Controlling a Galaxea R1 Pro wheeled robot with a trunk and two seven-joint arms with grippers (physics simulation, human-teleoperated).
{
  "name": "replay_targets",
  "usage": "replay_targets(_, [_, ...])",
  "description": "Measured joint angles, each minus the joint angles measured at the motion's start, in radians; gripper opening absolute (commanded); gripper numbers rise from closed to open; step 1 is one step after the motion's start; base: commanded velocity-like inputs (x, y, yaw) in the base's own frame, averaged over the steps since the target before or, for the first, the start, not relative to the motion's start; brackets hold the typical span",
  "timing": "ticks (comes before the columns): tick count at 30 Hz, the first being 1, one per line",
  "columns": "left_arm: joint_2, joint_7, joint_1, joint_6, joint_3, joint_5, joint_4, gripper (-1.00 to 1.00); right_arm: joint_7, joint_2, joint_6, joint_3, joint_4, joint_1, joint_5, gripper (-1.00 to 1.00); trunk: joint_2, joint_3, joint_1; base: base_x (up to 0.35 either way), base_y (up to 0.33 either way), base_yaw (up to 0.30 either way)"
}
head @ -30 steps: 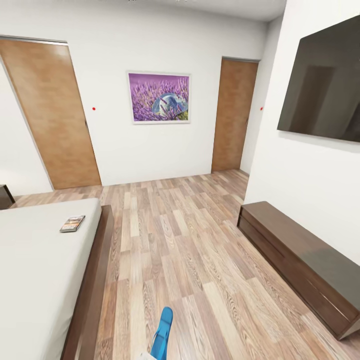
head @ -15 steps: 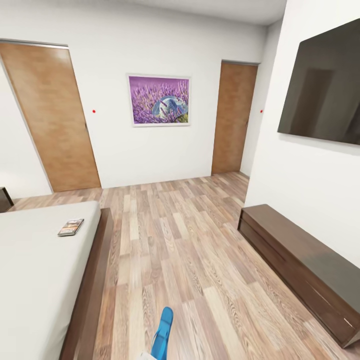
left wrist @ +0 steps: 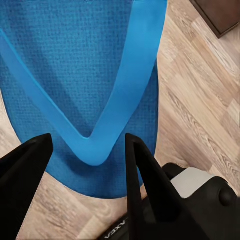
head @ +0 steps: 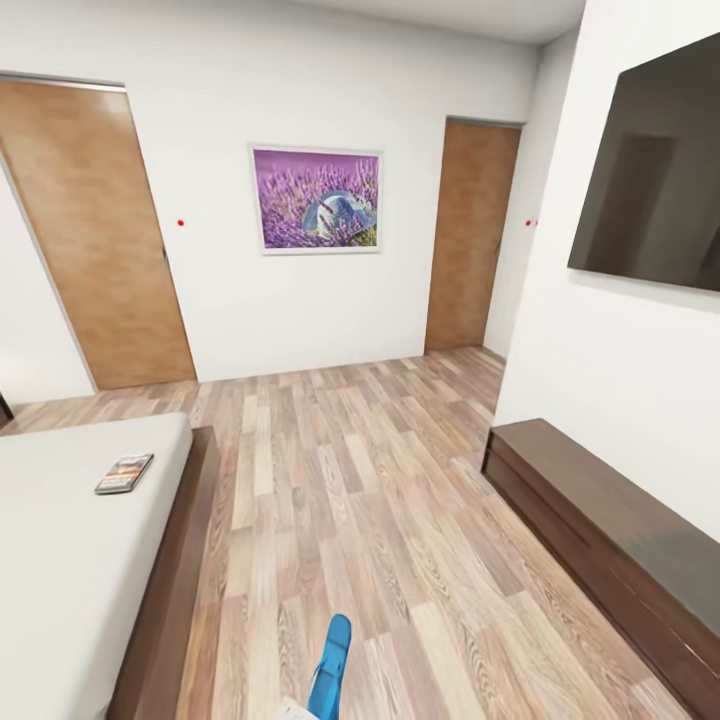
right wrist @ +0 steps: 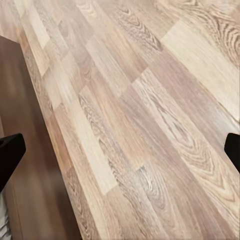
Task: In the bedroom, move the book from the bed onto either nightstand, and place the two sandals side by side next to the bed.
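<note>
The book (head: 124, 473) lies flat on the light-grey mattress of the bed (head: 70, 560), near its foot end at the left of the head view. One bright blue sandal (head: 329, 668) stands on edge low in the middle of that view, above the wood floor. In the left wrist view the sandal (left wrist: 75, 65) and its V strap sit between the black fingers of my left gripper (left wrist: 87, 139), which is shut on it. My right gripper (right wrist: 120, 150) is open wide over bare floor planks. A dark sliver of a nightstand (head: 3, 408) shows at the left edge.
A long low dark wood cabinet (head: 600, 530) runs along the right wall under a black screen (head: 650, 190). Two brown doors (head: 90, 230) flank a lavender picture (head: 315, 198) on the far wall. Wood-plank floor (head: 350, 480) lies between the bed and the cabinet.
The whole picture has shifted, so the camera has moved: the bed and book sit further left and lower. The sandal stays at the same spot at the bottom.
</note>
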Motion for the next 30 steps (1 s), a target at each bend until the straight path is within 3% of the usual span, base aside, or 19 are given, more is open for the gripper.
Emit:
replay_targets(23, [-0.006,0.000,0.000,0.000,0.000,0.000,0.001,-1.00,0.000,0.000,0.000,0.000,0.000,0.000,0.000,1.00,0.000,0.000,0.000,0.319,-0.001,0.045])
replay_targets(30, [-0.005,0.000,0.002,0.000,0.000,0.000,0.000,-1.00,0.000,0.000,0.000,0.000,0.000,0.000,0.000,1.00,0.000,0.000,0.000,0.319,-0.065,0.187])
